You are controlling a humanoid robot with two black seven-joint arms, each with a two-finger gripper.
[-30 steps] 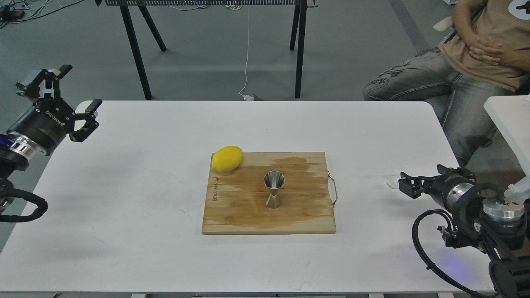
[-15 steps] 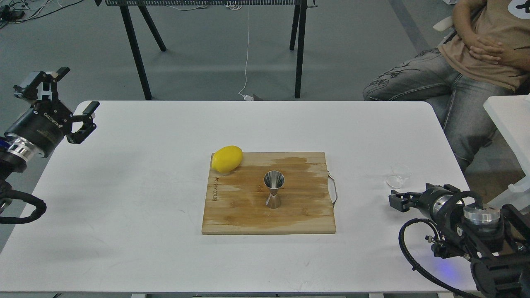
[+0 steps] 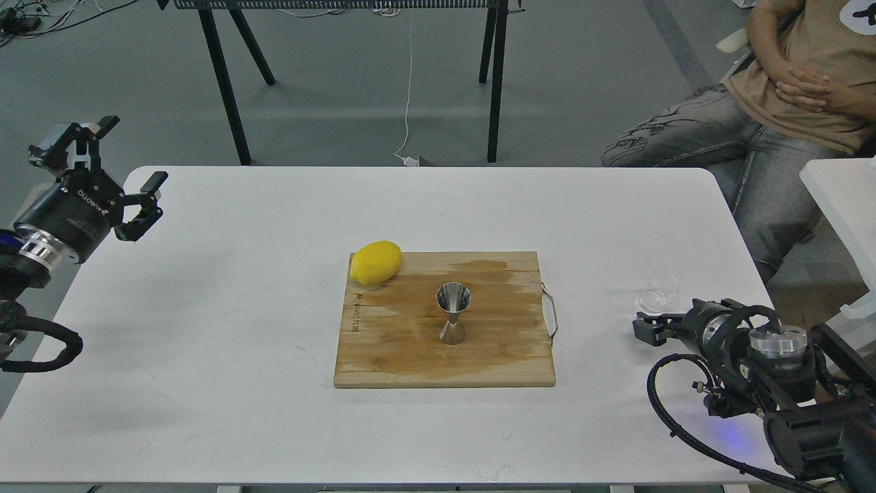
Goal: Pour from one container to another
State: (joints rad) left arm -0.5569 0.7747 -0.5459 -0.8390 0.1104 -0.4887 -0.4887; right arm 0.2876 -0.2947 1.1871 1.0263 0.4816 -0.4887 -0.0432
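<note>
The small clear glass cup (image 3: 658, 291) stands upright on the white table near its right edge. The steel hourglass jigger (image 3: 453, 313) stands upright in the middle of the wooden cutting board (image 3: 410, 356). My right gripper (image 3: 647, 326) lies low just in front of the cup and apart from it, pointing left. It is dark and seen end-on, so its fingers cannot be told apart. My left gripper (image 3: 131, 152) hovers open over the table's far left corner with nothing between its fingers.
A yellow lemon (image 3: 375, 262) rests on the board's back left corner. A metal handle (image 3: 551, 315) sticks out of the board's right side. A seated person (image 3: 773, 116) is beyond the table's right back corner, and black table legs (image 3: 226, 89) stand behind.
My right gripper has come down toward the table near the glass cup, leaving the cup standing free. The left gripper has shifted only slightly.
</note>
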